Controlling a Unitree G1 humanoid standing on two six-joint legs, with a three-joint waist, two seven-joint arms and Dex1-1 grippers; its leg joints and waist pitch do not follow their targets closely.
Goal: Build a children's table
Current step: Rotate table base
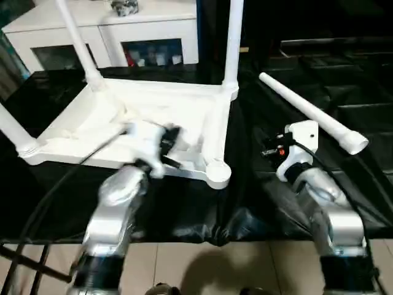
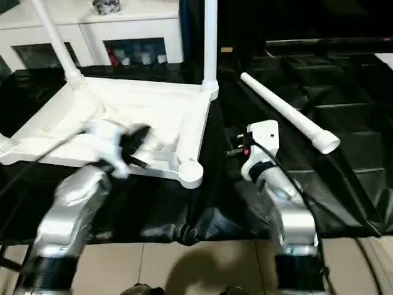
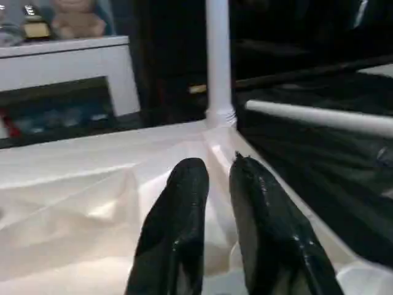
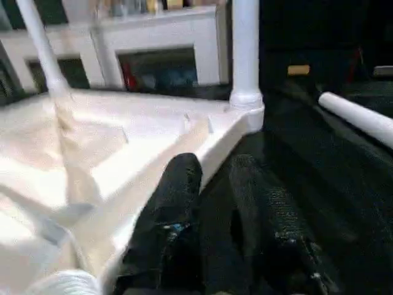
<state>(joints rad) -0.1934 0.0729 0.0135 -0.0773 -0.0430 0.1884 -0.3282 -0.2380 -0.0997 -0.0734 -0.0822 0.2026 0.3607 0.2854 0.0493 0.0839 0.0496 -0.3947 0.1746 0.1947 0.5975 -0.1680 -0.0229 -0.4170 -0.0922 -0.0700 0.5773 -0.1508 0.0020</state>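
Tabletop (image 1: pixel 153 117) lies upside down across the centre-left of the head view, ribbed underside up, on the black-covered surface (image 1: pixel 344 92). I count three legs already seated in corner sockets: one rising at upper left (image 1: pixel 77 37), one at top centre (image 1: pixel 233 43), and one at the far left edge (image 1: pixel 12 132). The near corner socket (image 1: pixel 218 173), just right of the frame's centre, is empty. The fourth leg (image 1: pixel 313 114) lies loose on the black cover at right of the frame, slanting from upper centre down to the right, well apart from the tabletop.

By my reckoning the job is three quarters done; what is left is to pick up that loose leg and seat it in the empty socket.

My left end effector (image 3: pixel 212 221) hovers over the underside of the tabletop, fingers slightly parted, nothing between them. My right end effector (image 4: pixel 212 227) sits over the black cover just beside the tabletop's right edge, also a little open and empty. Neither touches the loose leg, so the last fitting has not yet begun
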